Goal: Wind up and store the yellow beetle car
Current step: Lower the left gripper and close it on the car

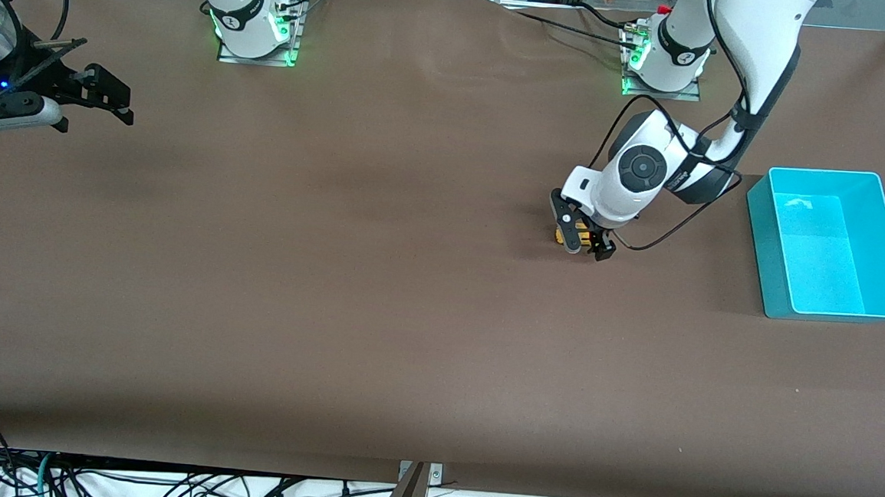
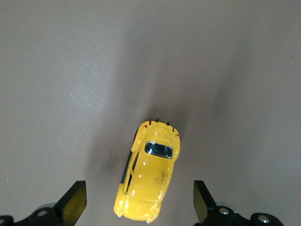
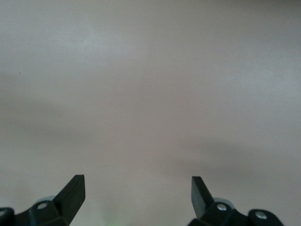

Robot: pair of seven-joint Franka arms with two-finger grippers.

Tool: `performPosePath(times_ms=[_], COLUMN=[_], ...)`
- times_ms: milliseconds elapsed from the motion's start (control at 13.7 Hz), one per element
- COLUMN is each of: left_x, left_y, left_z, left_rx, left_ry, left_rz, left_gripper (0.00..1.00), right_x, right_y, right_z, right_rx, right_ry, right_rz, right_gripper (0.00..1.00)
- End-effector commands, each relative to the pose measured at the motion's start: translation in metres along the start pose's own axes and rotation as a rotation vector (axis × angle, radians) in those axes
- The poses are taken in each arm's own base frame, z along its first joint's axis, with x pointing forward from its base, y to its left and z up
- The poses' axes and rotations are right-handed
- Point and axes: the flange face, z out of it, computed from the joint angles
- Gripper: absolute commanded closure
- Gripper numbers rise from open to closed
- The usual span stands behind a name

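Left wrist view: left gripper (image 2: 137, 207) has its jaws spread wide, one dark finger (image 2: 73, 201) on each flank of the small rounded yellow toy beetle car (image 2: 149, 176). Car sits between the fingers with clear gaps on both sides, not touched by either pad. It lies nearly square across the line between the fingers, closer to the middle than to either one. Dark window on its roof, dark wheels along one side, wheels down on the brown table covering (image 2: 94, 70).

Front view: same left gripper (image 1: 583, 234) is low over the table, straddling the car (image 1: 575, 234), yellow showing between the black fingers. Left arm reaches in from its base at the robots' edge of the table. Open teal rectangular plastic bin (image 1: 759, 245) stands on the brown table (image 1: 377, 314) near the car, toward the left arm's end, well apart from the gripper. Nothing visible inside the bin.

Right wrist view: right gripper (image 3: 137, 197) also has its jaws wide, holding nothing, only bare table surface under it. In the front view the right gripper (image 1: 109, 101) waits over the right arm's end of the table, well apart from the car.
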Motion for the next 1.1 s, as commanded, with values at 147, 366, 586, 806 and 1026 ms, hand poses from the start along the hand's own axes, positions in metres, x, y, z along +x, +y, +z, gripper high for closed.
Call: performPosePath(times_ms=[147, 366, 586, 806, 1026], left_x=[0.007, 0.005, 0.007, 0.01, 0.004], left_y=[0.004, 0.01, 0.009, 0.012, 0.009], left_z=[0.03, 0.036, 0.039, 0.034, 0.003], left_rx=[0.046, 0.034, 0.055, 0.058, 0.067], left_ry=[0.001, -0.01, -0.028, -0.039, -0.098], left_rz=[0.113, 0.122, 0.186, 0.197, 0.211], left_gripper=[0.02, 0.07, 0.55, 0.76, 0.85], right_x=[-0.002, -0.002, -0.002, -0.002, -0.002], right_y=[0.002, 0.002, 0.002, 0.002, 0.002], right_z=[-0.003, -0.004, -0.003, -0.004, -0.004], right_rx=[0.0, -0.003, -0.001, -0.002, -0.002], right_ry=[0.005, 0.008, 0.008, 0.012, 0.012], right_rz=[-0.017, -0.019, -0.017, -0.017, -0.017], right_gripper=[0.0, 0.0, 0.0, 0.0, 0.0])
